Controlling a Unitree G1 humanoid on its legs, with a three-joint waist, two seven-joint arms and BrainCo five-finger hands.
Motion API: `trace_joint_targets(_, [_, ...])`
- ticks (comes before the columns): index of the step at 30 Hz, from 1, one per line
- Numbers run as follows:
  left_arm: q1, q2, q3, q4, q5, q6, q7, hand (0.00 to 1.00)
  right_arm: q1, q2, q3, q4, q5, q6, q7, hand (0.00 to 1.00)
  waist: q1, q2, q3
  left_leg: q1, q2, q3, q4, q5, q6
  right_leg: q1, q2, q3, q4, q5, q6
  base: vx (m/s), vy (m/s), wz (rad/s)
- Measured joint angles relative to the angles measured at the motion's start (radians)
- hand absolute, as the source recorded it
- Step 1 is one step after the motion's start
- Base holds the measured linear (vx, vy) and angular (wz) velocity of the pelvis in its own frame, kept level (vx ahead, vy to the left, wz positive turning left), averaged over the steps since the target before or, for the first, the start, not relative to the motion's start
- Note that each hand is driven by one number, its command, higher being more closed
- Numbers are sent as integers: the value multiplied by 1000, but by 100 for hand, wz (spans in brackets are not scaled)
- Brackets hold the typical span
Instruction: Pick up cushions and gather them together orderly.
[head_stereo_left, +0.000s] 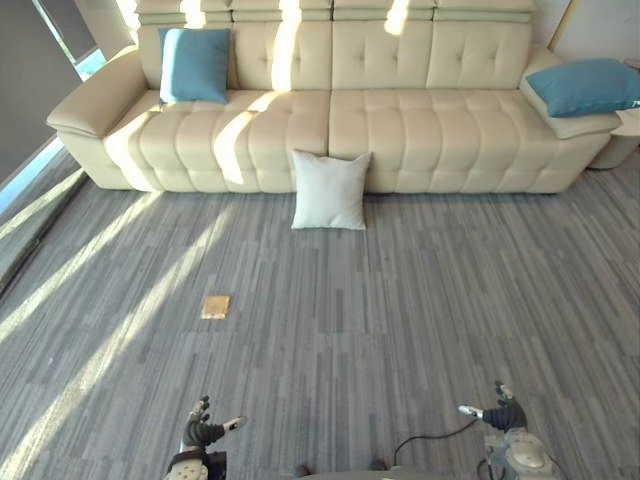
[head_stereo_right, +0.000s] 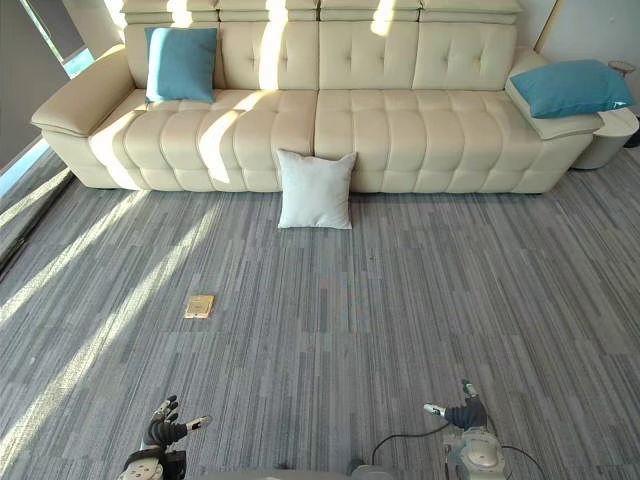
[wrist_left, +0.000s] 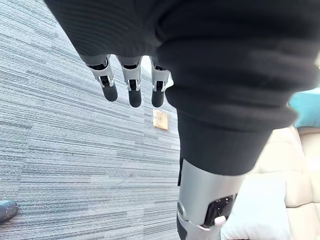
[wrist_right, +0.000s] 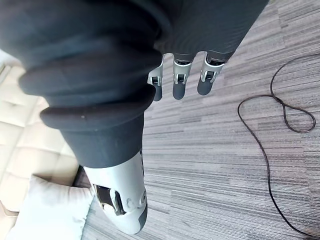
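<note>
Left eye view: three cushions are being shown around a cream sofa (head_stereo_left: 430, 120), all well apart from one another. A white cushion (head_stereo_left: 330, 190) is being propped upright on the grey carpet (head_stereo_left: 400, 330), leaning against the middle of the sofa's front. A blue cushion (head_stereo_left: 194, 64) is being supported upright by the backrest, on the seat at the sofa's left end. A second blue cushion (head_stereo_left: 583, 86) is being carried flat on top of the right armrest. A small tan plate (head_stereo_left: 215, 306) is being seen lying flat in the carpet, left of centre, between the sofa and the robot.

The left hand (head_stereo_left: 203, 432) is being held low at the near edge of the scene, over bare carpet and far from every cushion. In the left wrist view its fingers (wrist_left: 134, 90) are being held straight and slightly spread, with nothing grasped. The right hand (head_stereo_left: 503, 414) is being held at the opposite near corner, equally far from the cushions. In the right wrist view its fingers (wrist_right: 180, 82) are likewise being held straight and relaxed, and nothing is being gripped.
</note>
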Motion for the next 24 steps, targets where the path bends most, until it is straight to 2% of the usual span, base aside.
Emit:
trace_joint_targets(4, [0, -4, 0, -22, -19, 3, 3, 0, -34, 8, 0, 2, 2, 3, -6, 0, 5, -3, 5, -96, 10, 36, 90, -50, 17, -95, -6, 37, 69, -27, 3, -22, 1, -27])
trace_joint_targets(7, [-1, -6, 0, -27, -47, 4, 4, 0, -52, 12, 0, 7, 3, 5, -12, 0, 7, -4, 16, -146, 10, 57, 178, -123, 30, -170, -27, 60, 186, -99, 21, 35, 34, -20])
trace_joint_targets(8, [0, -6, 0, -52, -59, 4, 6, 0, -50, 16, 1, 8, 8, 6, -23, 0, 8, -12, 22, -159, 5, 68, 224, -164, 39, -206, -52, 60, 272, -152, 48, 58, 61, -11])
trace_joint_targets(10, [0, -3, 0, -69, -79, 3, 7, 0, -45, 16, 10, 11, 11, 9, -25, 0, 5, -21, 34, -164, -13, 67, 263, -214, 54, -253, -96, 48, 422, -199, 73, 139, 108, -8])
trace_joint_targets(11, [-5, -1, -3, -73, -85, 4, 9, 0, -49, 17, 16, 11, 12, 11, -26, 0, 4, -28, 52, -142, -20, 64, 268, -234, 67, -339, -125, 42, 612, -188, 67, 212, 138, -4])
trace_joint_targets(12, [-9, 5, -5, -78, -86, 4, 10, 0, -51, 18, 27, 11, 15, 11, -26, 0, 1, -21, 60, -126, -23, 61, 269, -239, 75, -395, -136, 36, 713, -182, 62, 289, 136, -3])
trace_joint_targets(13, [-19, 21, -15, -79, -87, 4, 16, 0, -47, 20, 44, 16, 32, 12, -25, 0, -1, -20, 79, -91, -19, 55, 270, -258, 79, -442, -142, 21, 788, -207, 52, 347, 79, 2])
trace_joint_targets(15, [-37, 41, -29, -79, -94, 4, 30, 0, -46, 16, 55, 26, 38, 12, -25, 0, -1, -15, 93, -50, 1, 54, 267, -273, 66, -498, -137, -28, 742, -223, 37, 388, 40, 11])
trace_joint_targets(16, [-59, 48, -32, -78, -95, 3, 31, 0, -49, 12, 60, 32, 39, 12, -25, 0, -5, -6, 107, -18, 18, 41, 253, -281, 56, -531, -116, -54, 656, -213, 34, 477, -26, 44])
trace_joint_targets(18, [-93, 51, -32, -76, -96, 3, 37, 0, -52, 6, 70, 32, 42, 12, -25, 0, -21, -2, 128, 31, 36, 3, 205, -279, 46, -566, -81, -66, 478, -141, 27, 536, -76, 68])
trace_joint_targets(19, [-113, 50, -33, -76, -95, 3, 45, 0, -50, 4, 71, 32, 47, 12, -25, 0, -41, -16, 131, 62, 39, -25, 181, -280, 13, -582, -68, -55, 370, -71, 24, 620, -162, 95])
trace_joint_targets(20, [-122, 45, -34, -71, -95, 2, 48, 0, -43, -2, 71, 33, 48, 12, -26, 0, -58, -31, 129, 100, 44, -51, 178, -298, -22, -598, -70, -21, 376, 21, -4, 640, -190, 98])
trace_joint_targets(21, [-123, 41, -37, -66, -95, 2, 47, 0, -36, -5, 70, 33, 48, 12, -26, 0, -63, -36, 124, 114, 52, -68, 188, -308, -38, -600, -71, -10, 419, 68, -46, 660, -241, 66])
trace_joint_targets(22, [-127, 27, -43, -55, -95, 2, 46, 0, -47, -12, 69, 34, 48, 12, -26, 0, -60, -15, 127, 109, 82, -73, 249, -299, -69, -617, -72, -28, 531, -9, -71, 654, -272, 35])
trace_joint_targets(23, [-128, 18, -49, -53, -95, 2, 45, 0, -58, -11, 71, 35, 48, 12, -25, 0, -57, -7, 129, 56, 101, -66, 393, -266, -121, -604, -72, -34, 577, -78, -80, 790, -342, 20])
trace_joint_targets(24, [-128, 11, -49, -53, -95, 2, 46, 0, -64, -11, 71, 35, 48, 12, -24, 0, -55, 0, 133, 16, 122, -60, 503, -232, -145, -580, -68, -41, 578, -104, -83, 664, -288, 23])
